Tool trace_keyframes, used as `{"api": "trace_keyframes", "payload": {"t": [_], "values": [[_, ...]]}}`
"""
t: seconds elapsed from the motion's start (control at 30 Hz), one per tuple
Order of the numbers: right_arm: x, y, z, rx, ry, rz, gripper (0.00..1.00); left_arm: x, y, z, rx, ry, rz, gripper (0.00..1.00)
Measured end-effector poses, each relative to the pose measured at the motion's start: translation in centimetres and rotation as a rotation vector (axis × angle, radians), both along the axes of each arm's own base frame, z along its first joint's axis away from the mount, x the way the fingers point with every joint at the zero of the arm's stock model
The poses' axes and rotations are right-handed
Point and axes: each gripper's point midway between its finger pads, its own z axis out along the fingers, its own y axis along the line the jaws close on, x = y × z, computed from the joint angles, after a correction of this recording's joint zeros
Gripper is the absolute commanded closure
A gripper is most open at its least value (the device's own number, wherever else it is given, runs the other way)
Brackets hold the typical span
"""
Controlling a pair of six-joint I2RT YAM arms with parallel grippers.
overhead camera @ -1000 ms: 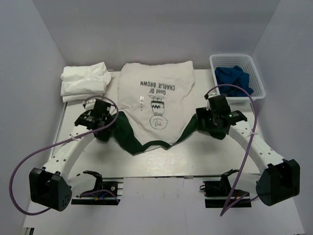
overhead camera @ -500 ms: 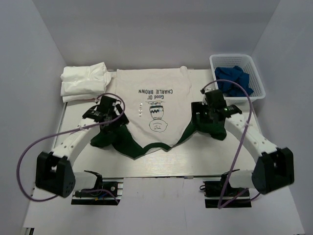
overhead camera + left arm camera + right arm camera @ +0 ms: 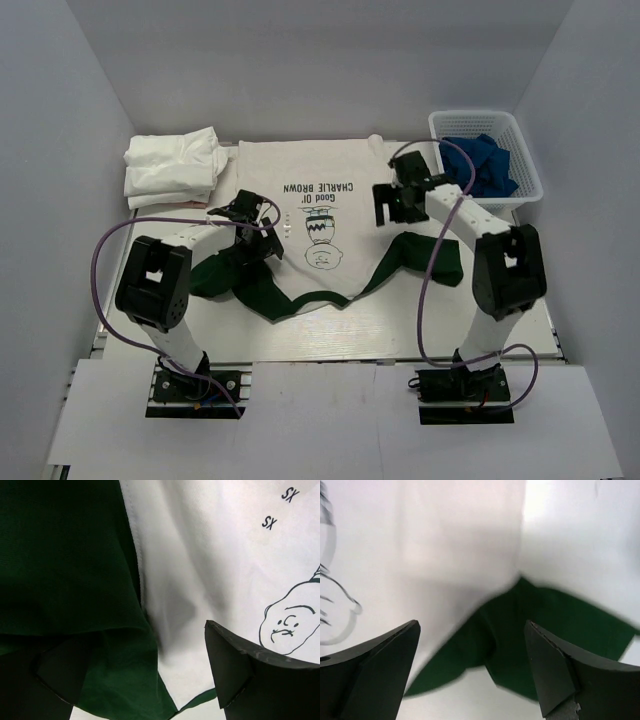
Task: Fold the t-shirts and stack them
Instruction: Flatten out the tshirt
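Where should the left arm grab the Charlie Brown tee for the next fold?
Likely the left dark green sleeve, at its inner end, by the seam, pinched from above, coming in from the left. The tee lies flat, print up, so the body offers no lip; the sleeve is rumpled, with raised folds to pinch. The left gripper is open over the sleeve seam.

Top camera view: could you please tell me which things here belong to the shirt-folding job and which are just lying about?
Part of the job:
- printed t-shirt, spread out, green sleeves
- folded white t-shirts, piled at the far left
- white basket, far right corner
- blue cloth inside it, likely a t-shirt still to fold

Just lying about:
- nothing
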Motion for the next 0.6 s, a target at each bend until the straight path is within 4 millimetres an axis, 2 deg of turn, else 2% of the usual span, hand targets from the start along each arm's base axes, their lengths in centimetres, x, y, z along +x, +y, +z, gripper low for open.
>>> {"api": "trace_keyframes", "payload": {"t": [0.13,0.23,0.33,0.4,0.5,0.6], "values": [[6.5,3.7,0.7,0.073,-0.068,0.062,0.10,0.0,0.1,-0.1,0.008,0.007,0.013,0.00],[8.5,5.5,-1.8,0.105,-0.042,0.101,0.10,0.1,0.3,-0.2,0.012,0.019,0.029,0.00],[7.2,5.8,-5.6,0.112,0.060,0.115,0.10,0.3,0.4,-0.4,0.032,0.046,0.042,0.00],[6.7,6.1,-5.3,0.141,0.051,0.115,0.10,0.9,0.5,-0.4,0.060,0.070,0.048,0.00],[3.2,5.6,-5.6,0.184,0.073,0.106,0.10,2.9,0.8,-0.7,0.119,0.095,0.051,0.00],[-1.8,4.8,-5.8,0.229,0.100,0.089,0.10,6.9,0.6,-0.7,0.169,0.061,0.045,0.00]]}}
